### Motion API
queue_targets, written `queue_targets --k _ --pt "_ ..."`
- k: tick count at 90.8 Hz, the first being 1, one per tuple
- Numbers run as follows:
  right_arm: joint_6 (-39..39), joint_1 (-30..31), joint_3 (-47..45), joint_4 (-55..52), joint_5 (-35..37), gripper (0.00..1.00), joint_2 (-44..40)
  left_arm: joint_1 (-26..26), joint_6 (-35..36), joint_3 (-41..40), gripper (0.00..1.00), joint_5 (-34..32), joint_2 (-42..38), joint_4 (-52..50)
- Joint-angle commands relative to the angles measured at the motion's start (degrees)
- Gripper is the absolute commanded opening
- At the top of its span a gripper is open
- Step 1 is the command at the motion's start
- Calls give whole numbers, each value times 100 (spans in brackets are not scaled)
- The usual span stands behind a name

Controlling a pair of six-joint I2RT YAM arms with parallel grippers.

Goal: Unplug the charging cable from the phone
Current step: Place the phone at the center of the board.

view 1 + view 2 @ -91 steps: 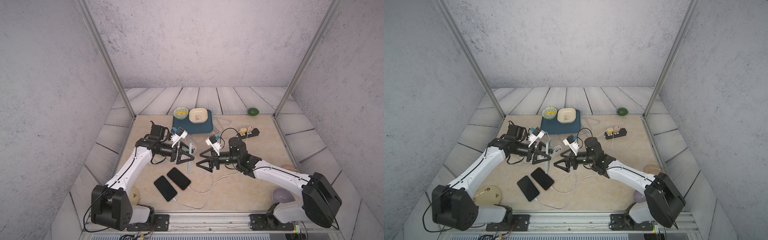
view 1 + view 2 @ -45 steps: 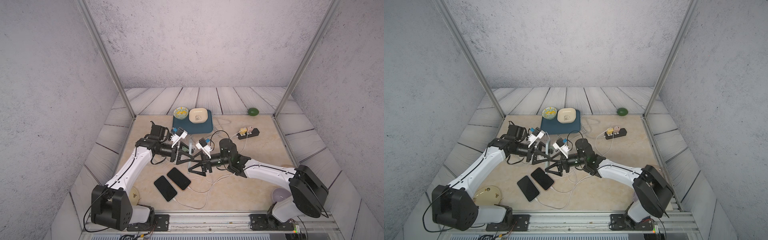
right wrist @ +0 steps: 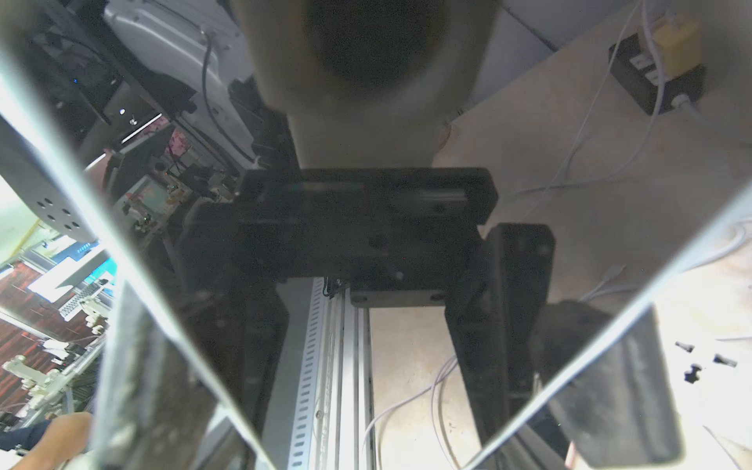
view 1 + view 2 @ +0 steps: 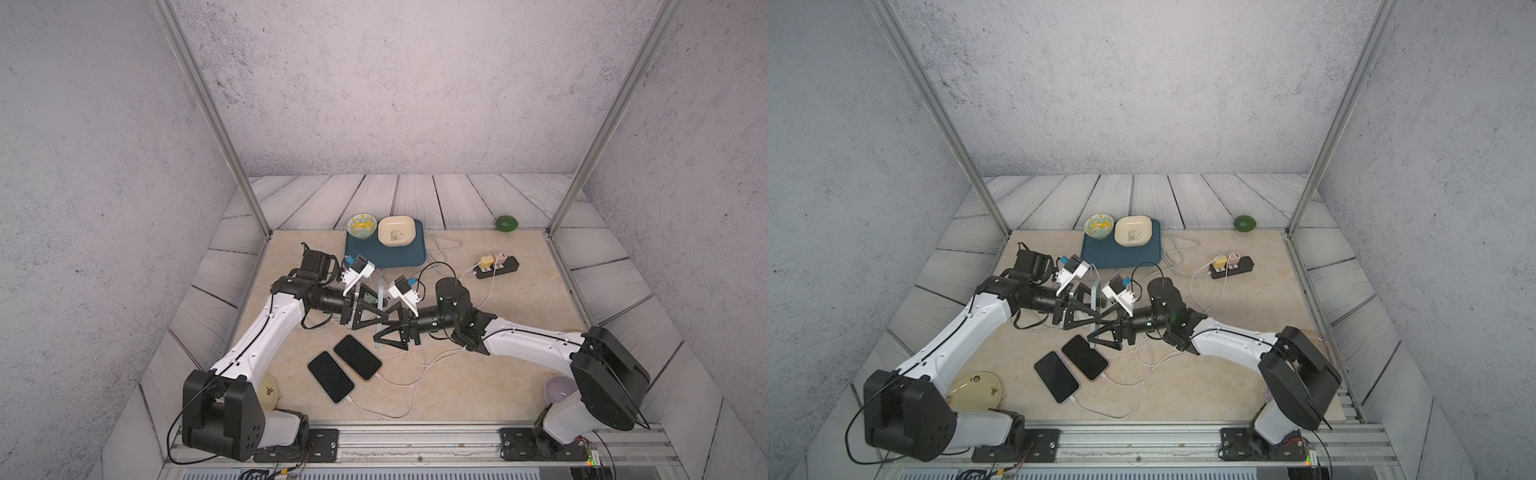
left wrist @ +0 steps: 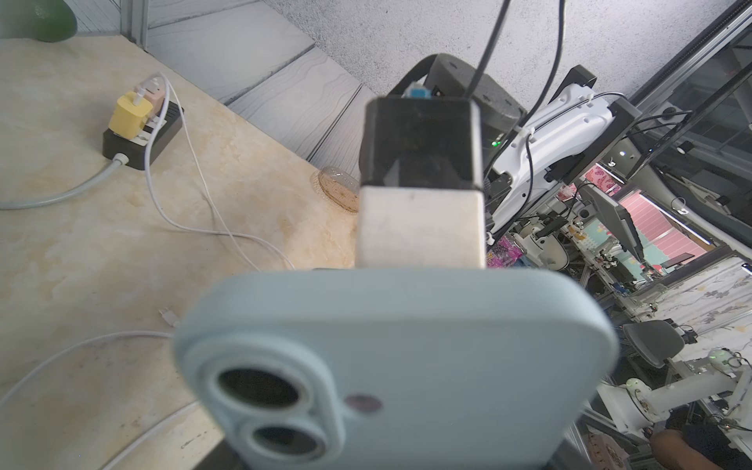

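1. We saw the right gripper (image 4: 381,328), well apart a second earlier, closed in from 3 o'clock. Its fingers stood wide astride the phone (image 4: 380,291); we could not tell whether they gripped.
2. The left gripper (image 4: 376,309) clamped the pale-blue phone on edge, mid-table, and the charging cable (image 5: 167,316) lay unplugged.

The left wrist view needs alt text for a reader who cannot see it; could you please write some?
A pale blue phone, seen from the back with its two camera lenses, fills the foreground. Behind it looms the right arm's black and white wrist camera; on the beige table, white cables run to a black power strip.
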Motion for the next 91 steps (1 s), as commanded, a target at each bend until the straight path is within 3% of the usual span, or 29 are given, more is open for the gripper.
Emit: queue_targets --k 1,14,20,35,38,71,91 --pt "53 24 76 262 -56 77 71 5 130 185 34 246 12 -101" --pt "61 24 75 264 -84 65 80 5 154 182 36 228 11 -115" --pt "59 24 75 264 -117 61 80 5 158 182 42 206 11 -115" --pt "33 24 75 211 -140 55 49 4 189 166 86 138 11 -132" --pt "16 24 68 178 -127 54 28 5 202 170 99 107 -1 -140" --pt "-365 -142 -45 -1044 381 44 -416 53 327 123 98 -974 -125 -173" --pt "-1012 -332 235 -3459 1453 35 -807 79 -125 -36 98 -1940 -143 389"
